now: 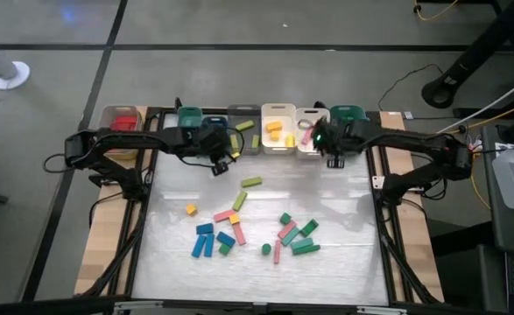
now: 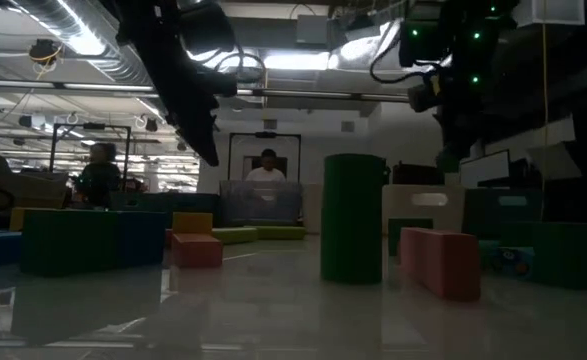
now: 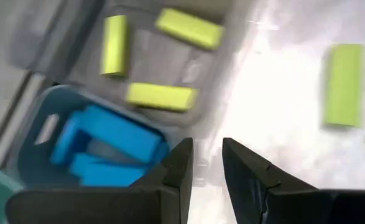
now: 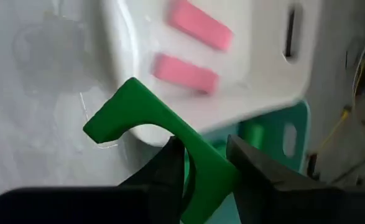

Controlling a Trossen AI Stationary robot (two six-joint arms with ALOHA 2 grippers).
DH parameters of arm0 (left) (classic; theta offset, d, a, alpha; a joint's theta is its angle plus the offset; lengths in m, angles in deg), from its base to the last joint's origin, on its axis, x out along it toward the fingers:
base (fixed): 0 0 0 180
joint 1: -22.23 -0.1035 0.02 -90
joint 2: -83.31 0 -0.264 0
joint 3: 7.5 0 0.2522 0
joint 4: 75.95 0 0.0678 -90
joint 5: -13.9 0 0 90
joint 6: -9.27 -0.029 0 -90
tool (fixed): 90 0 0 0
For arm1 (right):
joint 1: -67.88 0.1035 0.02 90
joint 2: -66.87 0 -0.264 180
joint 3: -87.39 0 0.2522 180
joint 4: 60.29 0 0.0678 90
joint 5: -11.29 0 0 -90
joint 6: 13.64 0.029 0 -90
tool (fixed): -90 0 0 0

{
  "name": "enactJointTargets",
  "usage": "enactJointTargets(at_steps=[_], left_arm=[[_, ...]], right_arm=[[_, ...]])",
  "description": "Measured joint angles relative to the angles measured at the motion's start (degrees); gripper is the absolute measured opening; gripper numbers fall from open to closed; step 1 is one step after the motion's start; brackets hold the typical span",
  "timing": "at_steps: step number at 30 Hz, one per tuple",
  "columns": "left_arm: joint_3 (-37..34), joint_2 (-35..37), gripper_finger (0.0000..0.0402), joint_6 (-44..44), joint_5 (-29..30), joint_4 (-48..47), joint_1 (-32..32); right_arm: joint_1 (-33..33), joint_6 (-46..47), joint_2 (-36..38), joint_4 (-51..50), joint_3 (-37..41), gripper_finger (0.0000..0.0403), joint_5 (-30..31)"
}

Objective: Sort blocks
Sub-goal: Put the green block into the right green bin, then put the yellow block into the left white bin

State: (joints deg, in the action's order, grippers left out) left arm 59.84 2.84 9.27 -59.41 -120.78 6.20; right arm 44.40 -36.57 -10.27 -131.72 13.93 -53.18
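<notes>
Over white bin (image 4: 257,74) | right gripper (image 4: 204,168) jaws pinch arched green block (image 4: 151,121)

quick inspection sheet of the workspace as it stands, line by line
surface: pale table, loose blocks in its middle
job's things: bins in a row along the far edge; red, blue, lime, yellow and pink blocks already sorted; loose lime blocks, yellow cube, blue, pink and green blocks unsorted
clutter: nothing seen
grippers: left gripper empty, fingers slightly apart, by the blue bin; right gripper holds a green arch block by the white bin with pink blocks
cables: cables on the floor at right
surroundings: people seated beyond the table
</notes>
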Motion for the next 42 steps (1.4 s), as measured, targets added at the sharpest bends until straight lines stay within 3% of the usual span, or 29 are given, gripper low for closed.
enactJointTargets(at_steps=[7, 15, 19, 28, 32, 42], left_arm=[[0.0, 0.0, 0.0074, 0.33, -2.18, -0.01, 4.53], [0.0, -0.41, 0.0074, 5.23, -2.23, 1.73, 7.6], [0.0, -1.62, 0.0074, 7.82, -4.97, 1.72, 8.58], [-0.02, -2.8, 0.0074, 14.53, -17.6, 1.83, 12.94], [-0.02, -2.81, 0.0079, 17.79, -19.07, 1.71, 16.52], [-0.02, -6.51, 0.0176, 24.14, -16.48, 5.64, 24.26]], right_arm=[[-14.94, -0.03, 0.42, -1.16, 1.43, 0.0109, 2.43], [-25.7, 0.83, 0.37, 1.93, 4.73, 0.0127, -3.33], [-26.58, 3.23, 0.37, 2.37, 5.03, 0.0149, -3.69], [-26.43, 3.6, 0.37, 5.81, 5.05, 0.0169, -4.17], [-26.43, 3.6, 0.37, 6.88, 5.05, 0.0169, -4.53], [-26.41, 3.62, 0.37, 6.64, 5.05, 0.017, -9.06]])
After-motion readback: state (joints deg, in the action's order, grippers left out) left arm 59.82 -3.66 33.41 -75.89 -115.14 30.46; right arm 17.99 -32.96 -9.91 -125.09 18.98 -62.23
